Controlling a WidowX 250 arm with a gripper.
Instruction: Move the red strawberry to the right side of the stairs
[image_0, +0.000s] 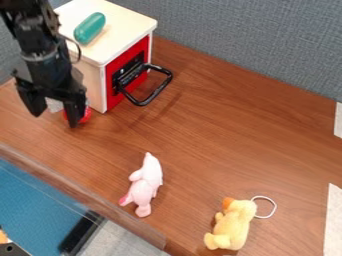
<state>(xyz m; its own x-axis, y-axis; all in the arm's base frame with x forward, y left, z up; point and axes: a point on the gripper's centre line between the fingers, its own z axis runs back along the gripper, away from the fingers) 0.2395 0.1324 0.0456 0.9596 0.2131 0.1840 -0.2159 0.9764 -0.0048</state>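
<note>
The gripper (53, 113) is at the left of the camera view, low over the wooden table beside the box, its two fingers spread apart. A small red object (86, 115), perhaps the strawberry, lies at the near left corner of the box. It is partly hidden behind the finger on the right, and whether they touch I cannot tell. Something pale shows between the fingers. The box (85, 75) has a white top and a red front with a black handle.
On top of the box lies a green capsule-shaped object (89, 27). The black handle (155, 92) juts out over the table (220, 135). A pink plush toy (145, 184) lies near the front edge, and a yellow plush duck (232, 226) is at the lower right. A grey wall stands behind.
</note>
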